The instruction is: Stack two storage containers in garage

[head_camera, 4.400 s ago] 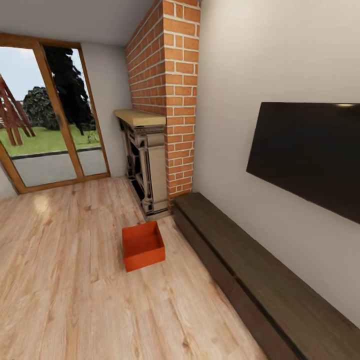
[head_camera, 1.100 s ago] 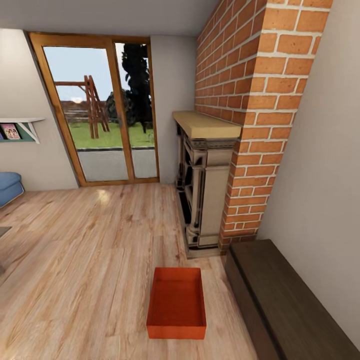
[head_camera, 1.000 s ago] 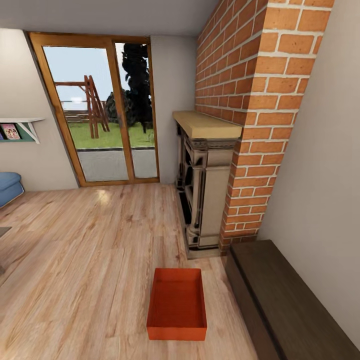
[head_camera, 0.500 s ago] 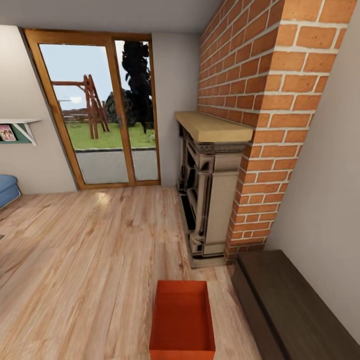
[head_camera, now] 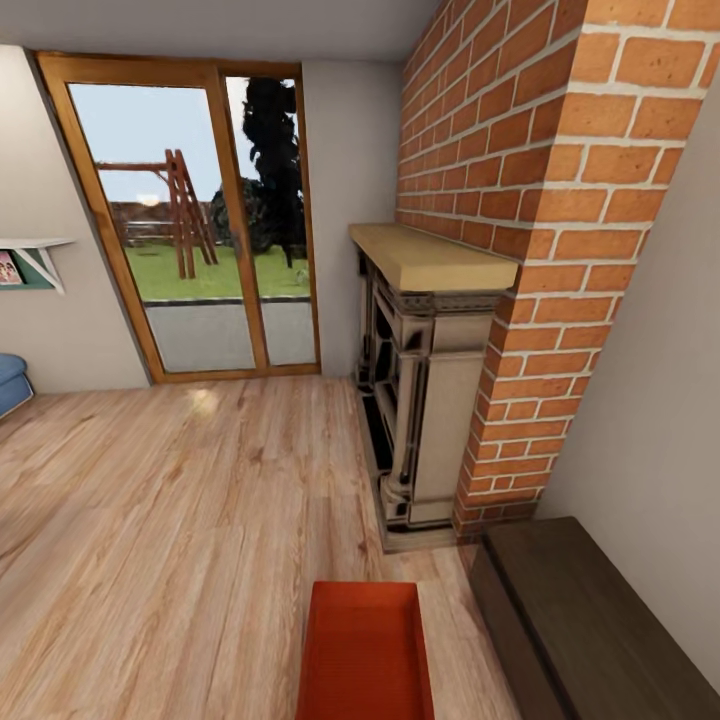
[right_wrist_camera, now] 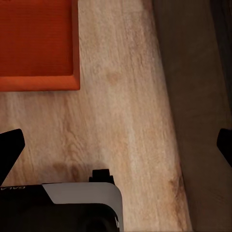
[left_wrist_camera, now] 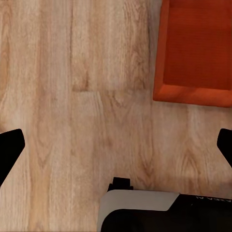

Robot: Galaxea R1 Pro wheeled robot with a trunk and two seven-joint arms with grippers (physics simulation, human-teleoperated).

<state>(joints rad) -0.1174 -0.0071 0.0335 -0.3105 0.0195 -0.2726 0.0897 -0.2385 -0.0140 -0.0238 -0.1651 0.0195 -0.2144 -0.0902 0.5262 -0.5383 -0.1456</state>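
left end effector (left_wrist_camera: pixel 116 145): hanging above the light wood plank floor (head_camera: pixel 170 520) with its fingers spread wide, one dark fingertip (left_wrist_camera: pixel 9 147) at each side edge of the left wrist view; nothing is sitting between them

right end effector (right_wrist_camera: pixel 116 145): likewise spread wide and gripping nothing, pointing down at the strip of planks between the bin and the bench

storage container (head_camera: pixel 365 655): lying on the planks directly in front of the robot at the bottom edge of the head view, open side up and looking empty; its near corners are showing in the wrist views (left_wrist_camera: pixel 195 53) (right_wrist_camera: pixel 36 43), so each arm is hanging to one side of it, which looks like a setup for a two-sided lift

second container: I cannot tell where it is lying

task stage: judging by the room, this is happening in the living room, with the bin not yet lifted and the garage trip still ahead

dark brown bench (head_camera: pixel 590 630): running along the wall just beside the bin on the robot's right, leaving the right arm a narrow lane

fireplace (head_camera: pixel 420 400): standing beyond the bin against the red brick chimney (head_camera: pixel 520 200)

wood-framed glass doors (head_camera: pixel 190 220): closing the far wall
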